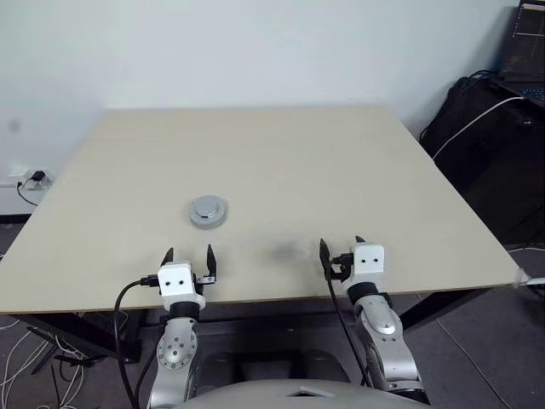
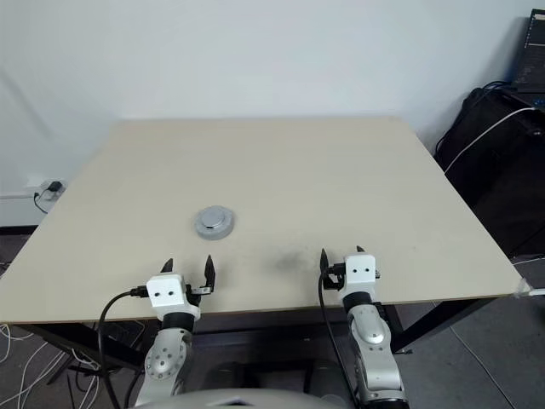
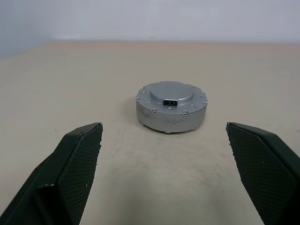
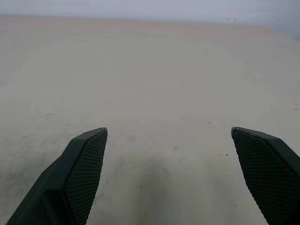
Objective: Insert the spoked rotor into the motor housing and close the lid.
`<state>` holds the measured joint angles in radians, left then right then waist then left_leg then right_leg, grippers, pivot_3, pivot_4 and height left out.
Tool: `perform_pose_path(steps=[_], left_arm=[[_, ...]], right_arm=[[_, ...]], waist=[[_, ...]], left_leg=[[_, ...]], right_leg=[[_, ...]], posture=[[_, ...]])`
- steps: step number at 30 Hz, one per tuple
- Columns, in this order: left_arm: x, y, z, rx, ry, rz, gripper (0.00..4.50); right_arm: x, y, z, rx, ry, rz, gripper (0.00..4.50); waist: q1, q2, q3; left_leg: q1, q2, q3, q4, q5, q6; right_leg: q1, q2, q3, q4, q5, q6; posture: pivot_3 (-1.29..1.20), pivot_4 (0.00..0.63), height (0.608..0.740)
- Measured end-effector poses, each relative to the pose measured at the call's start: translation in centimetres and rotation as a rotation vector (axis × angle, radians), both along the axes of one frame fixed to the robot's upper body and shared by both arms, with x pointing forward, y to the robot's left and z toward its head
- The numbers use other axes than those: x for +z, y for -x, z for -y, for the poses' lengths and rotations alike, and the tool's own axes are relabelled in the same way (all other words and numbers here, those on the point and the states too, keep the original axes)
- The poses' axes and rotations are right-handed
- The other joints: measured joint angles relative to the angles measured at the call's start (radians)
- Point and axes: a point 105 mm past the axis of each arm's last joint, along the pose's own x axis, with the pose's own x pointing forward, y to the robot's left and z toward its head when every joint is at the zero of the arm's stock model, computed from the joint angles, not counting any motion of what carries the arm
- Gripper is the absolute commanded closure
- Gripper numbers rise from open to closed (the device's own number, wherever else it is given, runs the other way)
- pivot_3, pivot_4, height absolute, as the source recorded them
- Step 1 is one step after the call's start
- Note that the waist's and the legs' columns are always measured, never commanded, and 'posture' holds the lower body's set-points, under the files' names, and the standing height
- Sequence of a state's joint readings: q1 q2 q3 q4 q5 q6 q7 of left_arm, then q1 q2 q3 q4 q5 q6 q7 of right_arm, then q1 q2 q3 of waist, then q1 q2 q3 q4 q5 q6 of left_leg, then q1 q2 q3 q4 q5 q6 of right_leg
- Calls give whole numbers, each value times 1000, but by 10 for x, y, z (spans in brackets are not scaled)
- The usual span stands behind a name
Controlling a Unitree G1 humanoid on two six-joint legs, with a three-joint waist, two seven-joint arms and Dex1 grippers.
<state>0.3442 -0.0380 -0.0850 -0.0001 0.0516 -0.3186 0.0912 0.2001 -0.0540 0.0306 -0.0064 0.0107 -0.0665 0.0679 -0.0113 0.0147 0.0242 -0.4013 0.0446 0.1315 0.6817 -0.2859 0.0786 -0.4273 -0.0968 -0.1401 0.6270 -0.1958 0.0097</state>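
A round grey motor housing [image 1: 208, 213] stands on the table, left of centre, with the smooth lid [image 3: 171, 94] with its raised centre sitting shut on top of the housing wall [image 3: 166, 118]. The spoked rotor is hidden. My left gripper [image 1: 189, 256] hovers level at the table's near edge, open and empty, pointing straight at the housing a short way ahead; its black fingers [image 3: 79, 159] frame it in the left wrist view. Further right, my right gripper [image 1: 341, 247] is open and empty too, its fingers [image 4: 84, 164] over bare tabletop.
The beige table [image 1: 281, 153] stands against a white wall. Beyond its right edge are dark equipment and bags [image 1: 485, 136] with a white cable and a laptop [image 1: 524, 43]. A wall socket with plugs [image 1: 30, 179] sits low at the left.
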Motion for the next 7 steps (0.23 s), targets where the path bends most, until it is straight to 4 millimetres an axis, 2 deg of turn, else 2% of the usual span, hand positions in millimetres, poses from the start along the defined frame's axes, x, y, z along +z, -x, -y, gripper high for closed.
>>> perform_pose_path(steps=[7], left_arm=[[-2, 2, 0, -1, 6, -7, 30]], right_arm=[[-2, 0, 0, -1, -4, -11, 0]], waist=[[0, 0, 0]], left_leg=[[0, 0, 0, 0, 0, 0]], right_leg=[[0, 0, 0, 0, 0, 0]], posture=[[0, 0, 740]])
